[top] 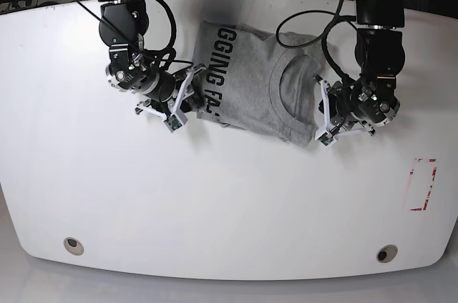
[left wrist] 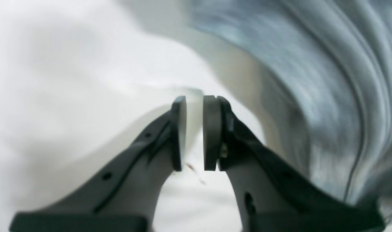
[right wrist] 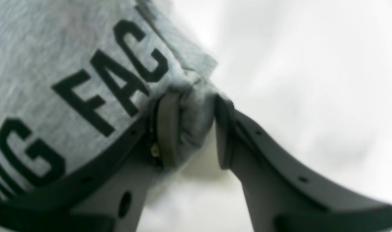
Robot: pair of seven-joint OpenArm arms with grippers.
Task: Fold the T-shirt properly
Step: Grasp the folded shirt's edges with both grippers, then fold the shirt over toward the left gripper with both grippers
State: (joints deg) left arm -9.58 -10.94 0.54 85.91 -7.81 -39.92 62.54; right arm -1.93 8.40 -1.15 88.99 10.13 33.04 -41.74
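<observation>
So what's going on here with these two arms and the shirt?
Two robot arms are folding a grey T-shirt on a white table. The right hand pinches a bunched edge of the shirt beside its black lettering. The left hand sits at the collar end, its jaws nearly together, and no cloth shows between them. The shirt lies partly folded and still wrinkled.

The T-shirt (top: 250, 88) is heather-grey cloth with black block lettering, lying part-folded and wrinkled on the white table toward its far middle. The collar faces the base view's right, the lettered chest its left. The lettered edge is bunched up, and the cloth lies in ridges.
</observation>
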